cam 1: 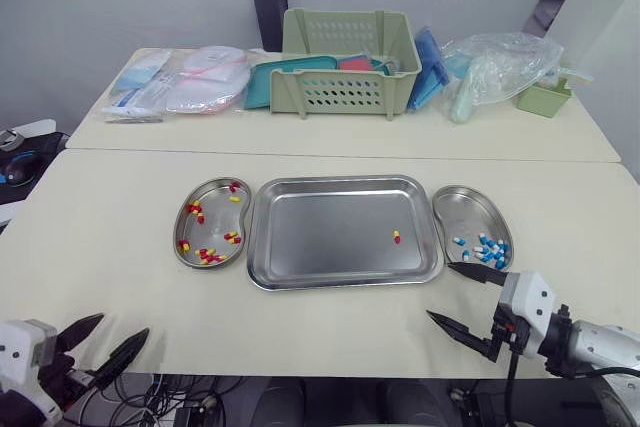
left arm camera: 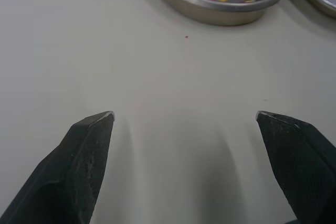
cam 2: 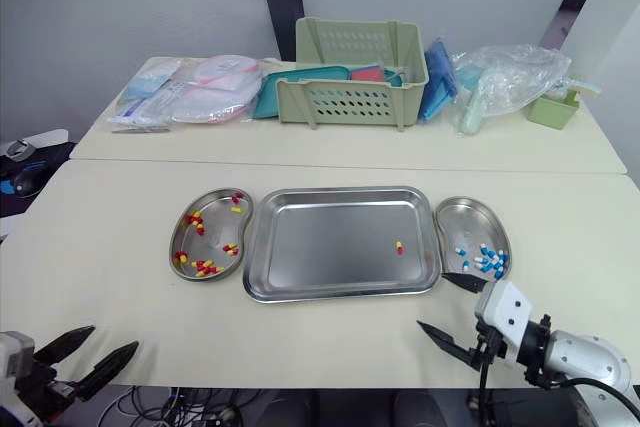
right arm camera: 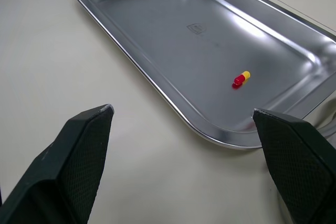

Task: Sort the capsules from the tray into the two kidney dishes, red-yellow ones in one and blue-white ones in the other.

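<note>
While both jaws gape empty, right wrist view catches stamped mark [right arm camera: 197, 27] on tray [right arm camera: 147, 19], plus lone red-yellow capsule [right arm camera: 241, 79].

Rear bench [cam 1: 350, 135], contents:
- 1 pale green slotted basket [cam 1: 347, 65], centre.
- 1 teal tray [cam 1: 268, 82], touching the basket's left side.
- Wrapped packets [cam 1: 185, 79], left end.
- Blue packets [cam 1: 428, 65], right of the basket.
- 1 clear plastic bag [cam 1: 500, 67].
- 1 small green box [cam 1: 543, 99], right end.
</note>
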